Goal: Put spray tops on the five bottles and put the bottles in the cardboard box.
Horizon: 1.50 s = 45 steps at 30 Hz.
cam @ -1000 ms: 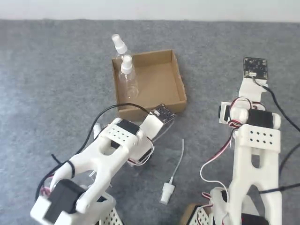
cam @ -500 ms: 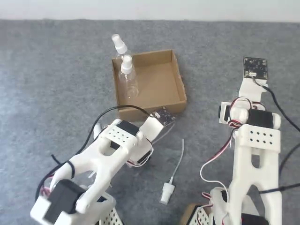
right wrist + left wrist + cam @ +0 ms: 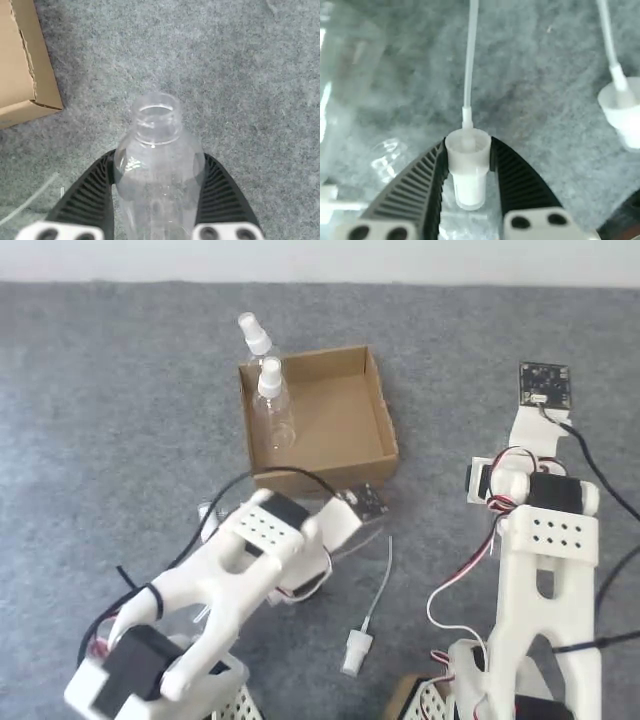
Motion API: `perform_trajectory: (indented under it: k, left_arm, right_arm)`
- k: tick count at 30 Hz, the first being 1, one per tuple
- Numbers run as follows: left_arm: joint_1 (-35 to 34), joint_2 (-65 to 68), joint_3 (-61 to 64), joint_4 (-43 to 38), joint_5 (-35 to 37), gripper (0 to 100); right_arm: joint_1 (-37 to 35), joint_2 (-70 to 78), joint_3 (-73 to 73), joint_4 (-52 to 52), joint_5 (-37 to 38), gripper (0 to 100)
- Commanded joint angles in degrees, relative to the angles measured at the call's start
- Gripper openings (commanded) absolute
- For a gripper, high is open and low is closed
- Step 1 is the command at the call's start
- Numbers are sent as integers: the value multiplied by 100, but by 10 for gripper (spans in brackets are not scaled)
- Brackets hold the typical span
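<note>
Alignment matters most here: my left gripper [image 3: 467, 147] pinches a top [image 3: 466, 175] near the box [image 3: 385, 430], and my right gripper [image 3: 157, 160] clamps an open bottle [image 3: 155, 120] beside it. I'd thread the tube into the neck first, then seat the top squarely.

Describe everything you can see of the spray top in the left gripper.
The spray top is whitish translucent plastic: a round collar, a narrower body behind it, and a thin straight dip tube pointing away from the left gripper. Its ribbed black fingers clamp the collar from both sides, over grey carpet.
</note>
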Motion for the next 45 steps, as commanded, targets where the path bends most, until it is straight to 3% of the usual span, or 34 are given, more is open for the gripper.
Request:
perform_trajectory:
  k: [1,9,19,25,36,45]
  left_arm:
    - [-167,-290,-725,633,-70,13]
    - [-176,-440,-1095,1134,-70,13]
    - [-185,-2857,-1103,1996,-70,13]
    - [-220,-3473,-1420,2400,-70,13]
    - [-2532,-3481,-3204,2558,-62,13]
    - [-3692,-3481,-3556,2418,62,13]
  right_arm:
    - [66,-259,-62,-119,-9,42]
    - [66,-259,-62,-119,-9,42]
    - [66,-259,-62,-119,-9,42]
    - [66,-259,-62,-110,-9,42]
    - [66,-259,-62,-110,-9,42]
    - [57,-259,-62,-119,-9,42]
